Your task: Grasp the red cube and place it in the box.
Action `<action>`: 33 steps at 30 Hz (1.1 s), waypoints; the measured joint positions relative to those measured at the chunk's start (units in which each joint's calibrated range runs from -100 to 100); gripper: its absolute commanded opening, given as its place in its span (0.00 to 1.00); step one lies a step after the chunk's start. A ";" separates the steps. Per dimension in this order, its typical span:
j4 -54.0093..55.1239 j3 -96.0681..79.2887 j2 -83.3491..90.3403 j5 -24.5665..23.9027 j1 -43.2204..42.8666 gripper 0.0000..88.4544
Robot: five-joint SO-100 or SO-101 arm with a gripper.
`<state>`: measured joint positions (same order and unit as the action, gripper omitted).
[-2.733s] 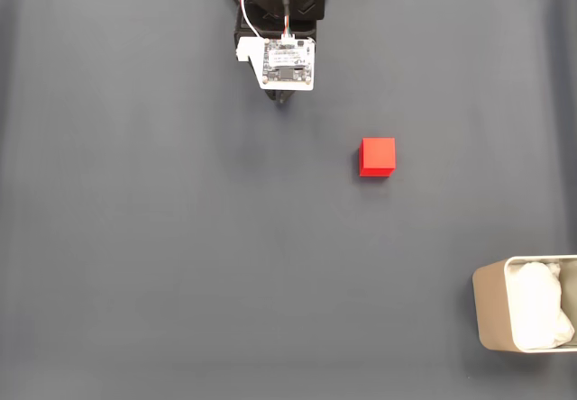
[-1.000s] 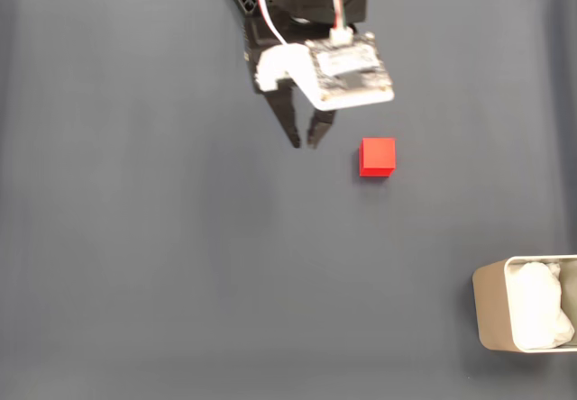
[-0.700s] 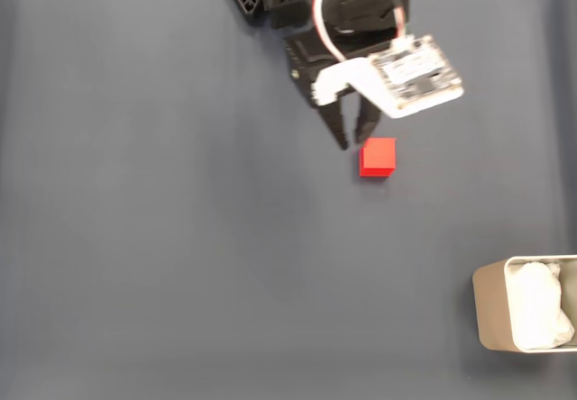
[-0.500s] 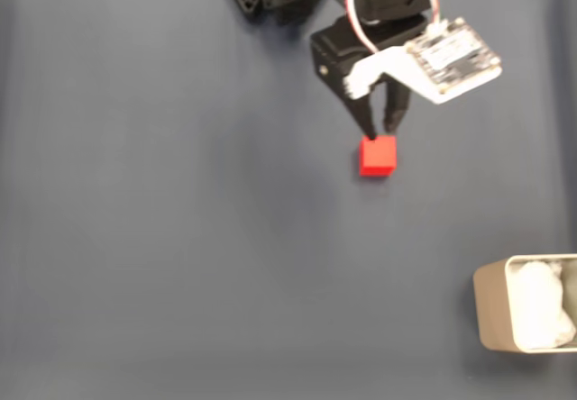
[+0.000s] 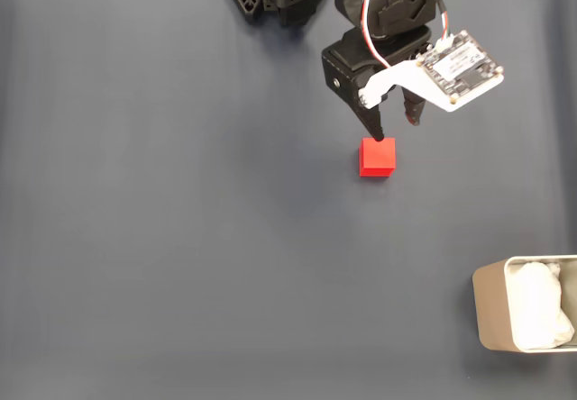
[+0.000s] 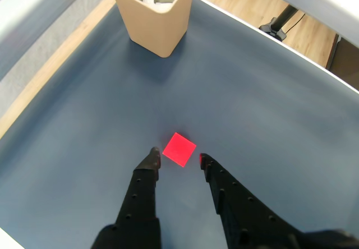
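cube: the red cube (image 5: 378,158) sits flat on the dark mat (image 5: 180,238), right of centre in the fixed view; in the wrist view it (image 6: 179,149) lies as a diamond, one corner turned toward the camera. small, matte, sharp-edged, plain faces.
gripper: the gripper (image 5: 398,130) hovers at the cube's 12 o'clock in the fixed view, jaws parted and holding nothing; in the wrist view its tips (image 6: 177,158) flank the cube's near corner, one finger (image 6: 151,158) at the cube's 8 o'clock, the other at its 4 o'clock. i cannot tell whether they touch it.
change: 2.7 s ago the arm was tucked at the top of the mat, well apart from the cube; since then it has swung across and reached out, and over the last half second the jaws have widened. the cube has not shifted.
meaning: judged from this, the approach is nearly done and the grasp has not begun; the jaws look wide enough to take the cube, but they meet it corner-on, so a small wrist turn or a further reach may be needed before closing, else the cube may twist or skid.
box: the box (image 5: 494,314) stands at the cube's 4 o'clock in the fixed view, well apart, cut by the frame's edge; in the wrist view it (image 6: 154,19) is at 12 o'clock. beige, thin smooth walls, rounded corners, soft white lining (image 5: 539,305) inside.
mat: dark grey-blue, even, faintly cloth-like.
arm: black plastic links, a white bracket carrying a small circuit board (image 5: 461,64), red and white wires looping above.
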<state>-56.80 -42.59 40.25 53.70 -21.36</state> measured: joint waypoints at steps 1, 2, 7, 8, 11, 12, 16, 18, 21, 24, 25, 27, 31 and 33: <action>0.72 -0.90 0.26 0.05 0.00 0.25; 1.59 -1.81 0.43 0.15 0.07 0.27; 6.05 -5.33 0.43 0.73 0.59 0.33; 7.16 -5.97 0.43 0.83 0.96 0.34; 9.63 -7.78 0.43 1.22 1.85 0.36; 10.10 -8.32 0.43 1.32 2.00 0.37; 11.30 -9.95 0.43 1.37 1.93 0.39; 12.01 -11.12 0.43 1.37 2.08 0.41; 13.44 -12.57 0.43 1.37 2.82 0.43; 14.56 -14.10 1.04 1.37 3.19 0.43; 14.80 -14.56 1.13 1.37 3.34 0.43; 15.19 -15.73 1.39 1.37 3.49 0.44; 15.83 -17.63 1.74 1.37 3.41 0.44; 16.39 -18.72 1.82 1.37 3.49 0.45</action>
<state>-40.41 -61.30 42.08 55.07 -17.88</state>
